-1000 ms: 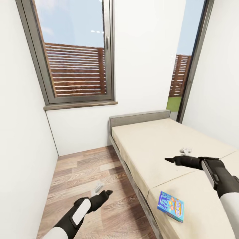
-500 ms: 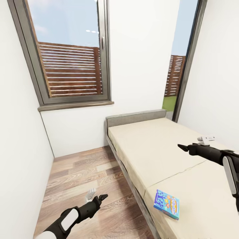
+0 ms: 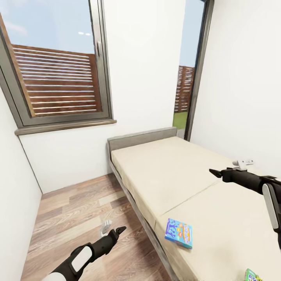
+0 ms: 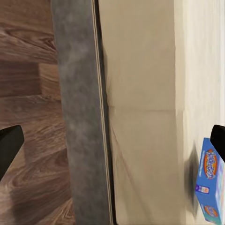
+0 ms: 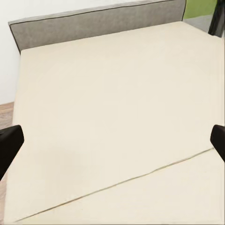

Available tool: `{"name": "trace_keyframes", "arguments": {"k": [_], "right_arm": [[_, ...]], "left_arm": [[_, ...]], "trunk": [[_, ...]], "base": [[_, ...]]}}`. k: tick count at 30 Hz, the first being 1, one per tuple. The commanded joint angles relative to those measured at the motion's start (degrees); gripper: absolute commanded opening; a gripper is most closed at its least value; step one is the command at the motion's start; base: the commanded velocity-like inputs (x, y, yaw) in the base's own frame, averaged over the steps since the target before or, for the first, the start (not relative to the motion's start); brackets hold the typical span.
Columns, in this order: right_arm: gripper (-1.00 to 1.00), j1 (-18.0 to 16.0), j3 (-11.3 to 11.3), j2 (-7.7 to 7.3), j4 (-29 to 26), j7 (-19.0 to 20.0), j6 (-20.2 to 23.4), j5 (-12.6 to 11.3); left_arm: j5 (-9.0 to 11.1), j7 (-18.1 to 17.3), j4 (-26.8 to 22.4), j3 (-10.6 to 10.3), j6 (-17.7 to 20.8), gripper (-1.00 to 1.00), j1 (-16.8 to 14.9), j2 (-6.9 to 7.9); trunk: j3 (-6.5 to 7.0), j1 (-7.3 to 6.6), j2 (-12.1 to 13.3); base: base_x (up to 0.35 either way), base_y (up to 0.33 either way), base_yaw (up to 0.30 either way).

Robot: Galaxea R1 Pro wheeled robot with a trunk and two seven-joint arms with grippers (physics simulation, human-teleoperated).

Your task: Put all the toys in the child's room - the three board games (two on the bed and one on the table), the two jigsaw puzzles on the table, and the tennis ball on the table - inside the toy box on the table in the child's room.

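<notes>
A small blue board game [image 3: 178,233] lies flat on the bed [image 3: 168,171] near its floor-side edge; it is also seen as the blue box [image 4: 209,183]. A green-white board game corner [image 3: 253,275] peeks in at the bed's near end. My left gripper [image 3: 114,228] hangs open over the wood floor beside the bed, empty. My right gripper [image 3: 227,167] is open above the mattress, beyond the blue box, holding nothing. In the wrist views both grippers [image 4: 112,140] [image 5: 112,140] have their fingers spread wide. The table, toy box, jigsaw puzzles and tennis ball are out of view.
A grey bed frame [image 4: 79,117] and headboard [image 3: 140,138] border the mattress. A large window [image 3: 58,78] is in the far wall and a tall glass door [image 3: 187,78] stands behind the bed. Wood floor [image 3: 70,210] runs between the left wall and the bed.
The camera has turned right, so the room has slid left in the picture and the green-white box corner has come into view. The right arm rose over the bed; both grippers stay open.
</notes>
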Motion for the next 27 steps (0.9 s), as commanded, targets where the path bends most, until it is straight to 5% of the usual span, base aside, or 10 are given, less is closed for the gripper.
{"name": "trace_keyframes", "arguments": {"k": [1,18,27], "right_arm": [[1.0,-0.05,-0.07,0.0,-0.06,0.26,0.34,0.04],[1.0,1.09,-0.12,0.03,-2.0,0.28,0.33,-0.03],[1.0,1.77,-0.31,-0.01,-3.38,0.3,0.33,-0.04]], "left_arm": [[0.44,-0.05,0.01,-0.17,0.17,1.0,-0.01,0.03],[1.09,1.55,3.97,0.09,-1.01,1.0,-0.09,-1.36],[2.69,-1.53,5.96,0.25,-3.1,1.0,-0.17,-1.27]], "trunk": [[-0.06,-0.01,-0.03],[-0.06,-0.01,-0.03],[-0.06,-0.01,-0.03]], "base": [[0.0,0.0,-0.217],[-0.022,0.068,-0.042],[-0.001,0.004,-0.207]]}}
